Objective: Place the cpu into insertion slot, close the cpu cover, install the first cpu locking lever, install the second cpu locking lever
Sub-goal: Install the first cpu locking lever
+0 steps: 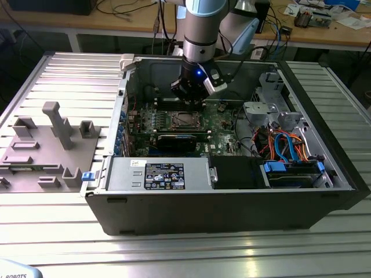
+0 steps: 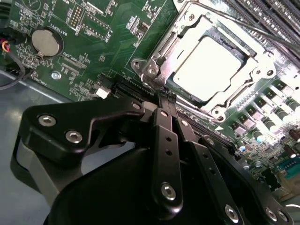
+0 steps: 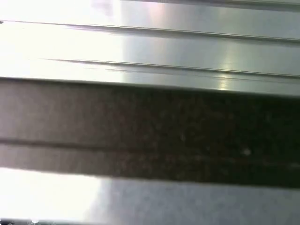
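Where the exterior view looks across the ribbed metal table (image 1: 52, 214), the nearest thing is the open computer case (image 1: 220, 208), lying on its side with a grey power supply (image 1: 159, 174) along its front wall and a bundle of orange and blue cables (image 1: 287, 145) toward the exterior view's right. To the exterior view's left, outside the case, a grey fixture block (image 1: 46, 150) with upright pegs rests on the table. Deeper in the case lies the green motherboard (image 1: 217, 119), and near its middle sits the insertion slot (image 1: 185, 120), with the gripper (image 1: 192, 99) hanging just above its far edge on the arm (image 1: 202, 35). In the second wrist view the black fingers (image 2: 165, 136) are pressed together with nothing between them, their tips down at the near edge of the slot's metal rim. Just past them, the cpu (image 2: 209, 69) lies seated flat in the slot, its pale silver top showing through the cut-out of the cpu cover (image 2: 159, 56), which lies down flat around it. A round coin battery (image 2: 47, 42) sits well apart on the board, and rows of memory slots (image 2: 274, 18) run along the far side of the socket. Beyond the case stands a wooden workbench (image 1: 324, 29) strewn with cables.
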You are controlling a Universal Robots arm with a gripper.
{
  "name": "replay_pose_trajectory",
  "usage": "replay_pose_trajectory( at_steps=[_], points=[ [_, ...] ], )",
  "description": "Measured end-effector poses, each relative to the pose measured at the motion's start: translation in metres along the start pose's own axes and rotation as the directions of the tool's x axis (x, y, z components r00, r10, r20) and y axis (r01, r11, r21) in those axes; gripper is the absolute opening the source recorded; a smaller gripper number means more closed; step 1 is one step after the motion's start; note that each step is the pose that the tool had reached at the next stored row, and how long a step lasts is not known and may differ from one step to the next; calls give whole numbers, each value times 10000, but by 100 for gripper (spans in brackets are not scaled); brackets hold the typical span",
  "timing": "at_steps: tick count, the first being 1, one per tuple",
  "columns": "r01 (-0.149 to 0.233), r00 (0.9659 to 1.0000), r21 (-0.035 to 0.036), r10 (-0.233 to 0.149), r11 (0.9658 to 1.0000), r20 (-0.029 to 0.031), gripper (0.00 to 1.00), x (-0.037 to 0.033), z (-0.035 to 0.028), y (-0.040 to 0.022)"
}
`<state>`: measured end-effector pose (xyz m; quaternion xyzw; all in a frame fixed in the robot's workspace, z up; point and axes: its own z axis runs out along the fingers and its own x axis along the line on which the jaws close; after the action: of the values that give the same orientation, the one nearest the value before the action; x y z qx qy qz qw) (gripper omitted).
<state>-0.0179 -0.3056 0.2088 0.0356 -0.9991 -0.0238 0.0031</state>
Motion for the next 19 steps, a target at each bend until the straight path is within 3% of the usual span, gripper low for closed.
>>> replay_pose_trajectory(
  at_steps=[5,10,19],
  points=[
    [-1,10000,3,1,10000,-2,11,9,-6,-116],
    [-3,10000,2,3,10000,-1,11,21,-15,-299],
    [-3,10000,2,3,10000,-2,11,30,-63,-409]
  ],
)
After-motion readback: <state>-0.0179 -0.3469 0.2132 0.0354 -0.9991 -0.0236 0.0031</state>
